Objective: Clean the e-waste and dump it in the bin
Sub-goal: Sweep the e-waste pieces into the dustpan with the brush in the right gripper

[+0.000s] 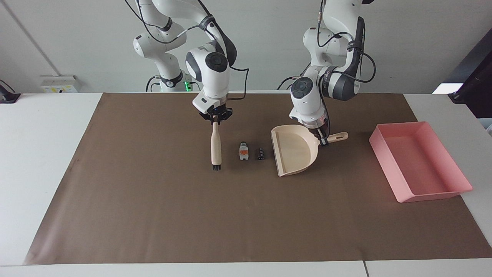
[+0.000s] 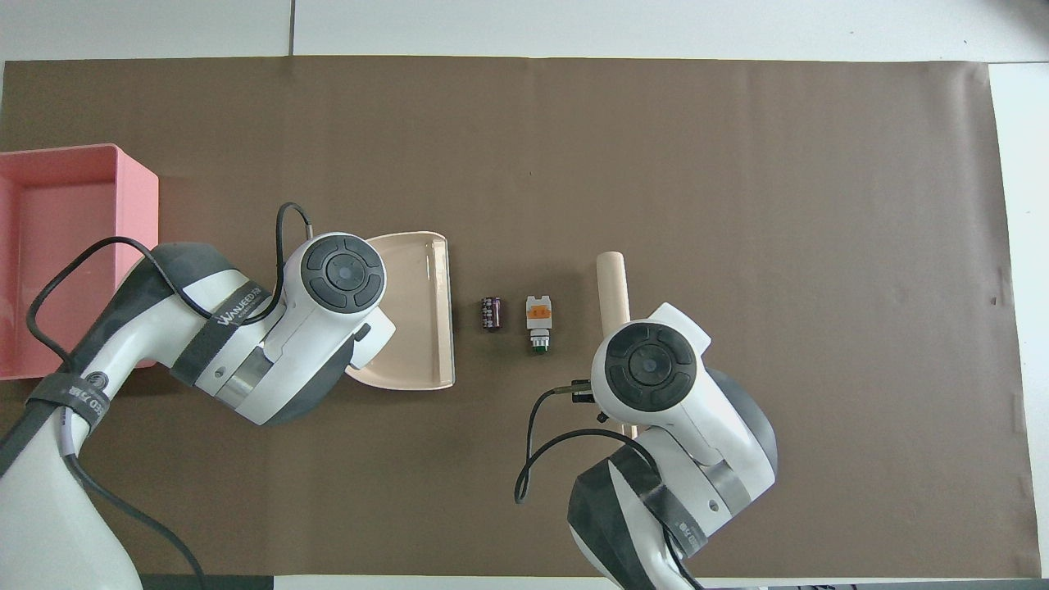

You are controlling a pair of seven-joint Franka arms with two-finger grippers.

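Two small bits of e-waste lie side by side on the brown mat (image 1: pixel 153 215), near the middle of the table. One is a white block (image 1: pixel 243 151) with an orange mark. The other is a dark cylinder (image 1: pixel 261 153), just beside the block but not touching it.

In the overhead view, the beige dustpan (image 1: pixel 294 150) is at 9 o'clock from the dark cylinder, close to it, with its open edge turned to the two bits. The beige brush (image 1: pixel 216 148) is at 3 o'clock from the white block, close but apart from it. So the two bits sit between the brush and the dustpan.

The right gripper (image 1: pixel 215 119) is over the mat and its jaws are clamped on the brush handle. The brush is held roughly level with its black bristles at the bottom, above the mat. The left gripper (image 1: pixel 322 139) has its jaws clamped on the dustpan's handle. Neither gripper touches the two bits.

The pink bin (image 1: pixel 447 159) sits at the left arm's end of the table, well apart from the bits, at 9 o'clock from the dustpan in the overhead view.

The left arm (image 2: pixel 205 344) has a band with a word that starts with "WAN" on it, and the smaller letters under it are too small to read.
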